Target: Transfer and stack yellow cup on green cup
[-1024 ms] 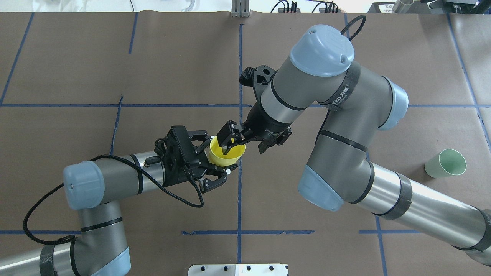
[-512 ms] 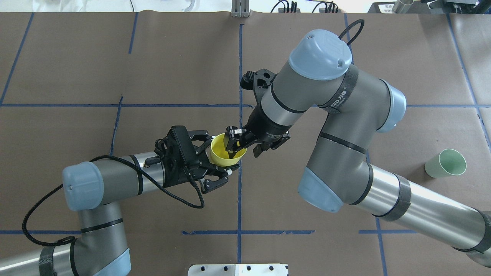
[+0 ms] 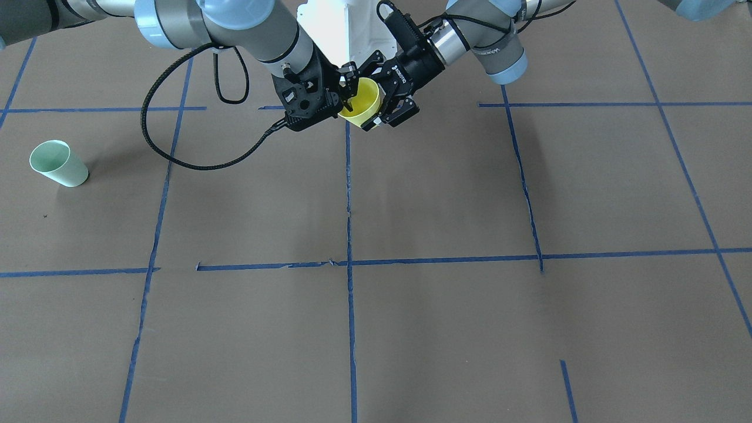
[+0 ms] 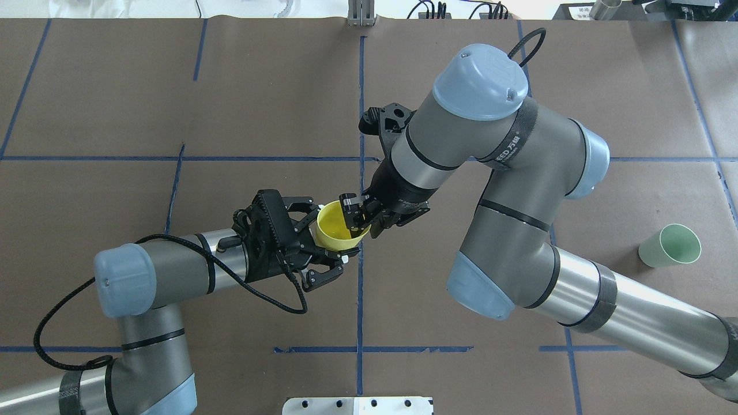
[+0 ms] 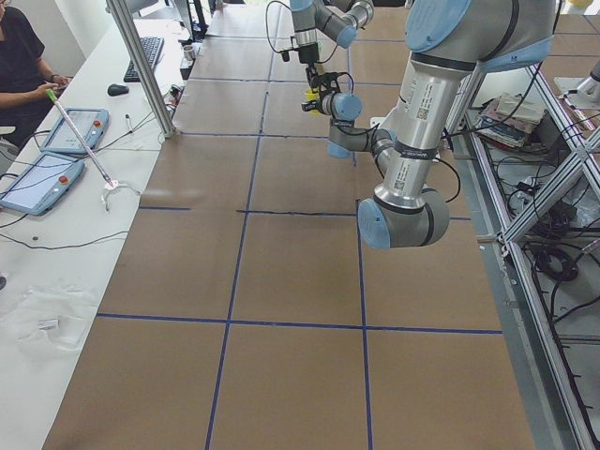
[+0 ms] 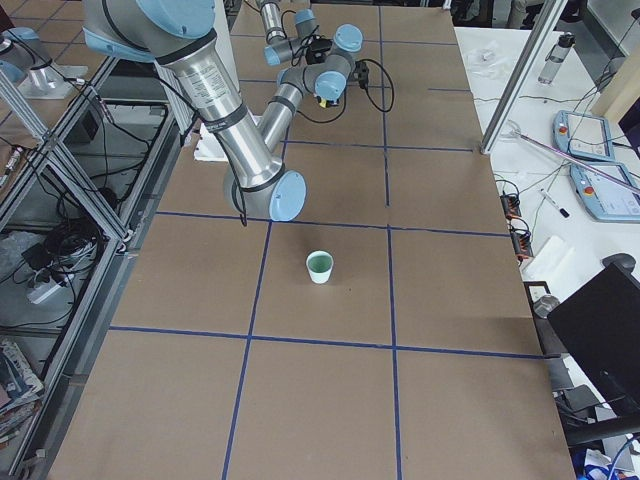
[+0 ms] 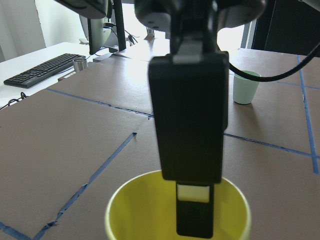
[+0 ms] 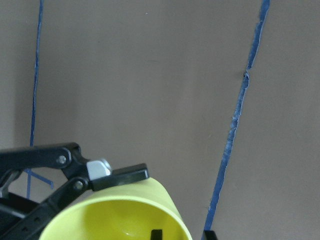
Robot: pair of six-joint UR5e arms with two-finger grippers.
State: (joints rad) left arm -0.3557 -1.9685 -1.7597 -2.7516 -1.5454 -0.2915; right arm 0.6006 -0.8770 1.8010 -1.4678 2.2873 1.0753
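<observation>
At the bottom of the left wrist view, nearest the lens, the yellow cup (image 7: 132, 212) is seen from above its open mouth. One black finger (image 7: 187, 130) of the right gripper (image 4: 361, 222) is lowered into it. In the right wrist view the cup's rim fills the lower left, and a finger (image 8: 127, 174) of the left gripper (image 4: 330, 233) is laid against its outer side. Two dark fingertips of the right gripper are cut off by the bottom edge, one inside the rim and one outside it.

In the overhead view the cup is found just left of the frame's centre. It is held clear of the table (image 4: 173, 86) and tilted, with its mouth up and toward the right. It is clasped around its body by the left gripper, one finger above it and one below it in the frame. Its right-hand wall is being closed upon by the right gripper, whose fingers are drawn close together, one within the cup and one without.

Farther off, the green cup (image 4: 671, 246) is stood upright on the table near the right edge of the overhead frame. It is well apart from both grippers and touched by nothing. In the left wrist view it appears small at the upper right, beyond a blue tape line (image 7: 270, 145). A keyboard (image 7: 42, 70) is seen at the far upper left.
</observation>
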